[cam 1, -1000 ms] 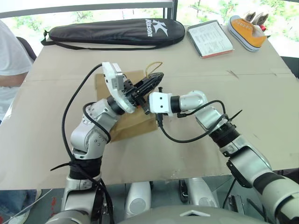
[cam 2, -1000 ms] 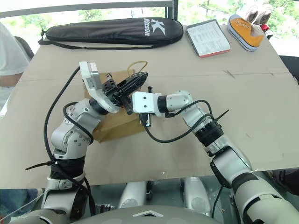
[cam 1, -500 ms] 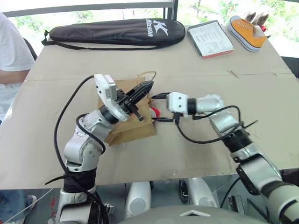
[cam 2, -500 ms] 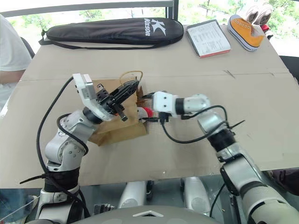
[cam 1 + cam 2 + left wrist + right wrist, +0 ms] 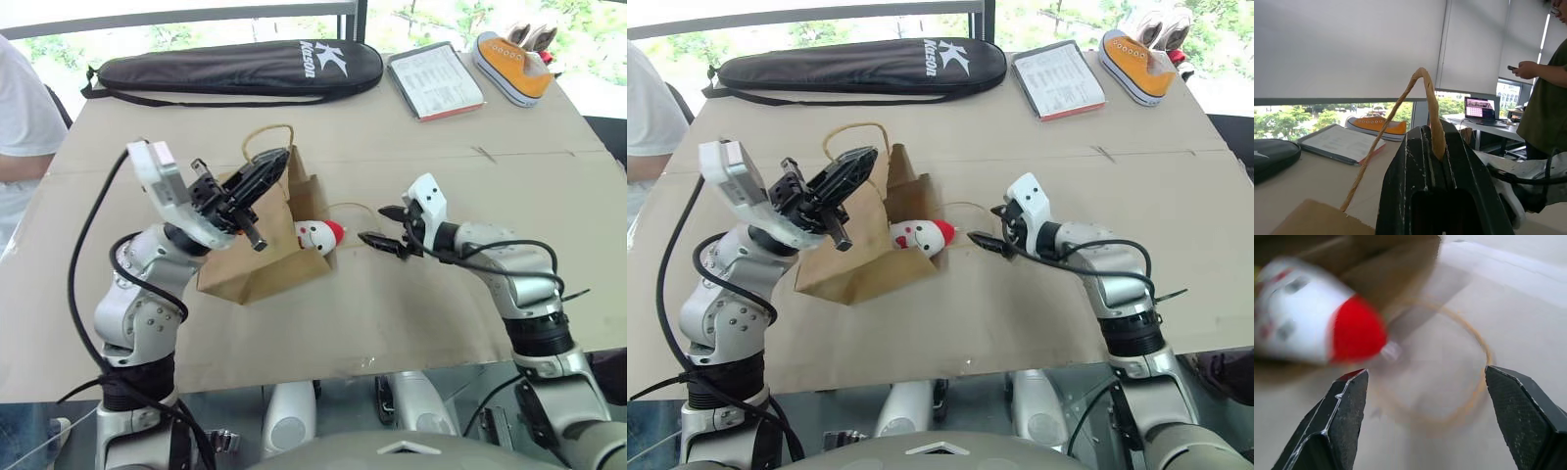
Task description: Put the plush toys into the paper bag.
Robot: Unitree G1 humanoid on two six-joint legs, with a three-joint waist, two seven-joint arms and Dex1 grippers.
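The brown paper bag (image 5: 257,262) lies on its side on the table with its mouth held open. My left gripper (image 5: 269,164) is shut on one twisted handle (image 5: 1425,93) and holds it up above the bag. A white plush toy (image 5: 317,235) with a face and a red end lies in the bag's mouth, red end pointing out. My right gripper (image 5: 372,223) hovers just right of the toy, open and holding nothing. In the right wrist view its fingertips (image 5: 1349,396) stand wide apart in front of the toy (image 5: 1312,318). The bag's other handle (image 5: 1474,382) rests on the table.
A long black racket case (image 5: 235,67) lies along the table's far edge. A notebook (image 5: 437,80) and an orange sneaker (image 5: 509,67) sit at the far right. A person in white sits at the left (image 5: 22,108); another stands behind (image 5: 1547,93).
My right gripper has opened, left the white toy in the bag's mouth and pulled away to the right. My left gripper has drawn the handle up and to the left, widening the mouth.
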